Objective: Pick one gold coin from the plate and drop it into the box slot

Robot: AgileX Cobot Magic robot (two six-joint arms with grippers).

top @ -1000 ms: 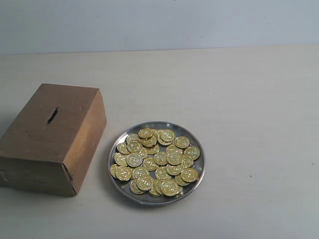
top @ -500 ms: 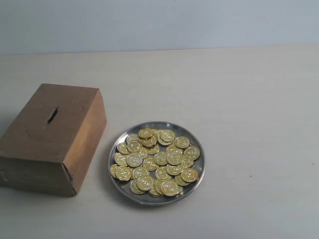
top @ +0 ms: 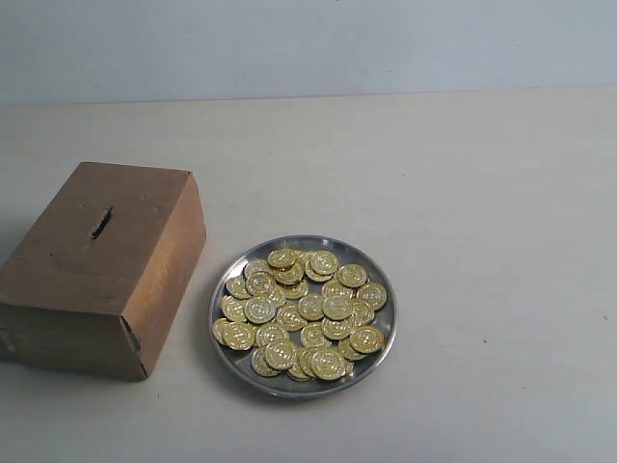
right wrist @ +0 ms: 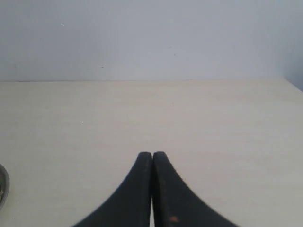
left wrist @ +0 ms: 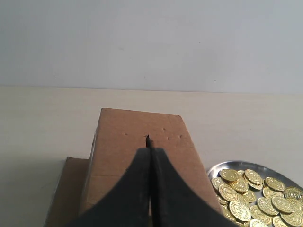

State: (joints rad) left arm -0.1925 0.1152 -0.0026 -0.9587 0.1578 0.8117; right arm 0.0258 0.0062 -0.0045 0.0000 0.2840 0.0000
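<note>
Both claws are pressed fully together and pinching nothing. The left gripper (left wrist: pixel 148 151) has its two black fingers (left wrist: pixel 135 189) squeezed flat against each other with no gap, and the tips are short of the box (left wrist: pixel 118 137), only overlapping its top face in the wrist view. They aren't touching it. The right gripper (right wrist: pixel 152 158) is the same deal, clamped on itself with nothing between the fingers, over bare table (right wrist: pixel 213 118). As for containers, the plate (top: pixel 289 387) sits on the table just to the right of the box in the exterior view, close to it but with a thin strip of table showing between them. It's loaded with gold coins (top: pixel 304 311), a loose overlapping heap that stays inside the rim. None of them is in either claw. The slot (top: pixel 100 223) is a short dark slit in the box's upward-facing top, toward the far end.
</note>
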